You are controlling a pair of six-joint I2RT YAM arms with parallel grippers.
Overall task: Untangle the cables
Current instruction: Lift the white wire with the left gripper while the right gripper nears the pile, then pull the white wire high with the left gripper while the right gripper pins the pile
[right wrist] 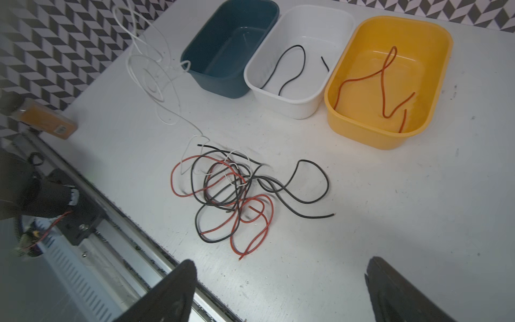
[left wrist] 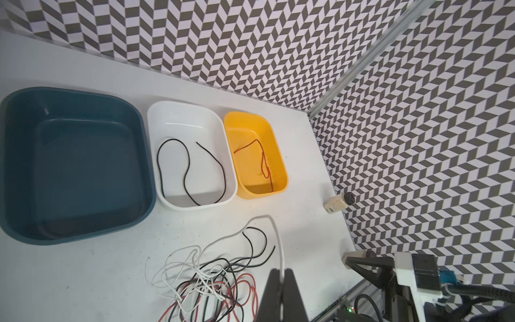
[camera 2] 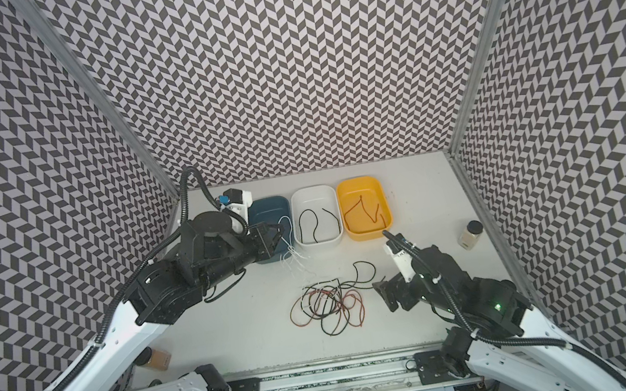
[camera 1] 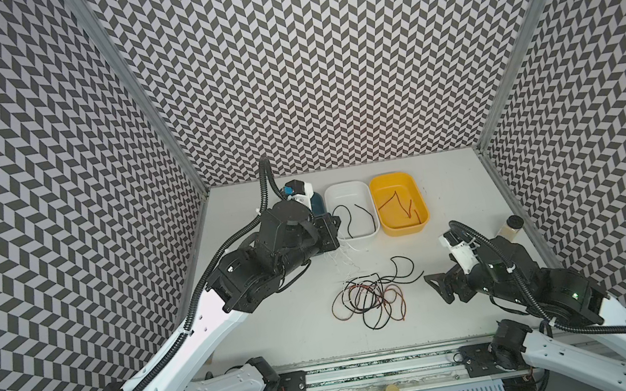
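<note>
A tangle of black, red and white cables (camera 1: 368, 297) (camera 2: 327, 303) (right wrist: 223, 189) lies on the table in front of the trays. My left gripper (left wrist: 282, 271) (camera 2: 279, 231) is raised near the blue tray (camera 2: 266, 205) and is shut on one white cable (left wrist: 280, 239) (right wrist: 145, 64). That cable hangs in loops back down to the pile. To the right of the tangle my right gripper (right wrist: 278, 267) (camera 1: 439, 289) (camera 2: 386, 297) stands wide open, with nothing between its fingers. One black cable (left wrist: 157, 164) lies in the white tray (camera 1: 345, 185), and a red cable (right wrist: 382, 92) lies in the yellow tray (camera 1: 390, 175).
The three trays stand side by side at the back. A small jar (camera 1: 511, 227) (camera 2: 470, 234) stands near the right wall. A brown bottle (camera 2: 156, 356) (right wrist: 47, 120) lies at the front left, by the rail along the table's front edge.
</note>
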